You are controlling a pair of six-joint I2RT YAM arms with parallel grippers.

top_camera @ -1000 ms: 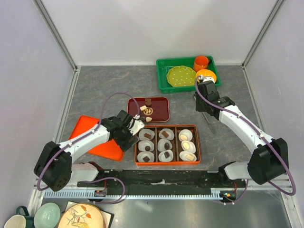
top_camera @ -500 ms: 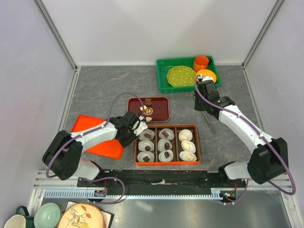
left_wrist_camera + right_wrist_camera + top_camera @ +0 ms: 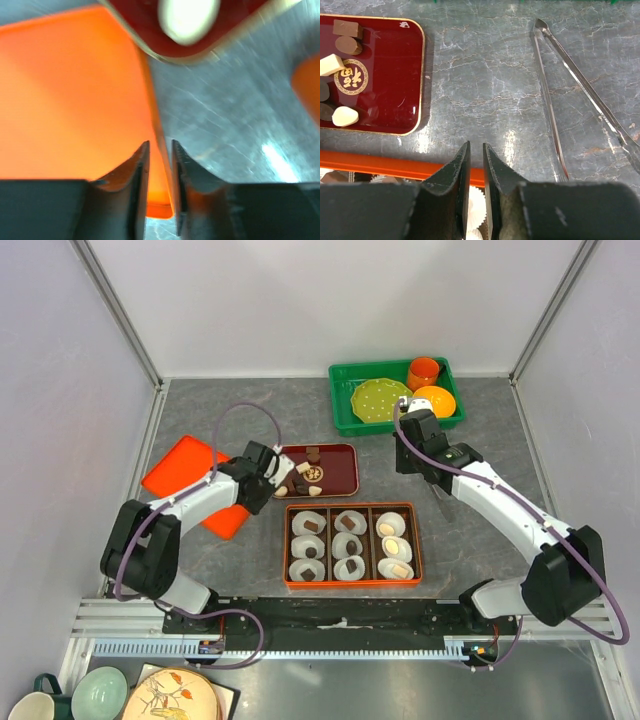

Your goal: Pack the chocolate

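The chocolate [image 3: 312, 473] lies on a dark red tray [image 3: 340, 455]: brown pieces [image 3: 347, 29] and cream-white pieces [image 3: 344, 116]. More pieces sit in white paper cups inside the orange box [image 3: 352, 506]. My left gripper [image 3: 262, 480] [image 3: 160, 147] is partly open around the edge of the orange lid [image 3: 185, 475] [image 3: 65, 100], just left of the red tray [image 3: 150, 20]. My right gripper [image 3: 416, 465] [image 3: 476, 149] hovers above the bare table just past the box's far edge [image 3: 380, 162]. Its jaws are almost together with nothing between them.
Clear tongs [image 3: 547, 100] lie on the table right of my right gripper. A green tray [image 3: 345, 420] at the back holds a green plate [image 3: 380, 398], an orange cup [image 3: 423, 370] and an orange bowl [image 3: 437, 400]. Crockery [image 3: 100, 690] sits beyond the near rail.
My left gripper has partly closed on the orange lid's edge and swung it back and left, toward the red tray. My right gripper has shifted slightly left, its jaws unchanged.
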